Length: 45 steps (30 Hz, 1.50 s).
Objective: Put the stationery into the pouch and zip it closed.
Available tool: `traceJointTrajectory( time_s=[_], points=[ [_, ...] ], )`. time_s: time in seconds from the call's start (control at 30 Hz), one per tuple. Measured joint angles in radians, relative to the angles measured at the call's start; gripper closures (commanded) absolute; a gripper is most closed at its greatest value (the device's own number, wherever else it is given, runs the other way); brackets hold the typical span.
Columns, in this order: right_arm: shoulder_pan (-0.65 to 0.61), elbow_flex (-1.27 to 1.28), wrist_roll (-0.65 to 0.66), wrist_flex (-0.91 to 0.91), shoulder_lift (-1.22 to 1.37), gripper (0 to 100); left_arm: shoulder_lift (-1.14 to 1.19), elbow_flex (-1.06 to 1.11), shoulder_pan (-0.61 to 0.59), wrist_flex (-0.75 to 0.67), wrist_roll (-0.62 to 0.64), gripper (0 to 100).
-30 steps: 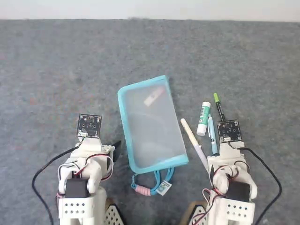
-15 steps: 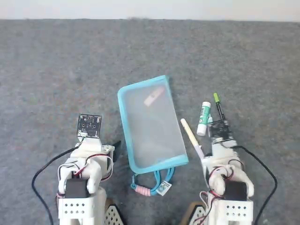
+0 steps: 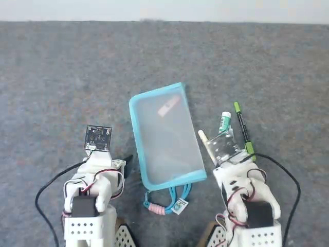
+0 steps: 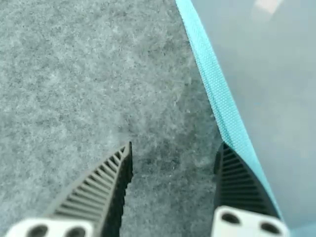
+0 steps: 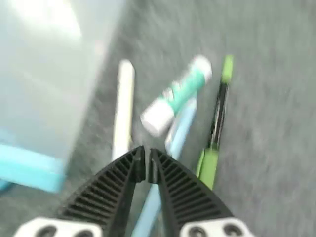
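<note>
A translucent pouch [image 3: 164, 136] with a teal border lies flat in the middle of the grey carpet, its zip pull and strap at the near end. To its right lie a cream pen [image 3: 207, 144], a green-and-white glue stick [image 3: 223, 122] and a green pen [image 3: 241, 125]. My right gripper [image 5: 147, 157] is shut and empty, hovering over the cream pen [image 5: 123, 106], a light blue pen [image 5: 180, 129], the glue stick [image 5: 178, 93] and the green pen [image 5: 219, 109]. My left gripper [image 4: 174, 153] stands open on the carpet beside the pouch's teal edge [image 4: 212, 91], holding nothing.
A teal strap with a pink charm and a small tag [image 3: 165, 204] trails from the pouch's near end. Grey carpet [image 3: 67, 72] stretches open to the left and beyond the pouch. Cables run along both arm bases.
The right arm has swung forward and leftward over the pens, and its wrist now covers the light blue pen in the high view. The left arm has kept still.
</note>
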Motion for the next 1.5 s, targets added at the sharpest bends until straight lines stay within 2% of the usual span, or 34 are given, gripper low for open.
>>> traceJointTrajectory(
  time_s=[0.2, 0.37, 0.47, 0.7, 0.93, 1.13, 1.37, 1.5],
  points=[
    [-0.169, -0.150, -0.002, 0.009, 0.262, 86.1, 0.000, 0.000, 0.000, 0.000, 0.000, 74],
    [-0.362, -0.196, 0.000, 0.009, 0.534, 86.1, 0.000, 0.000, 0.000, 0.000, 0.000, 74],
    [-0.404, -0.196, 0.000, -0.017, 0.640, 86.1, 0.000, 0.000, 0.000, 0.000, 0.000, 74],
    [-0.402, -0.196, 0.000, -0.149, 0.770, 86.1, 0.000, 0.000, 0.000, 0.000, 0.000, 74],
    [-0.232, -0.242, -0.025, -0.338, 0.890, 86.1, 0.000, 0.000, 0.000, 0.000, 0.000, 74],
    [-0.170, -0.367, -0.060, -0.451, 1.085, 86.1, 0.000, 0.000, 0.000, 0.000, 0.000, 74],
    [-0.150, -0.575, -0.097, -0.482, 1.375, 86.1, 0.000, 0.000, 0.000, 0.000, 0.000, 74],
    [-0.149, -0.618, -0.101, -0.460, 1.405, 86.1, 0.000, 0.000, 0.000, 0.000, 0.000, 74]
  ],
)
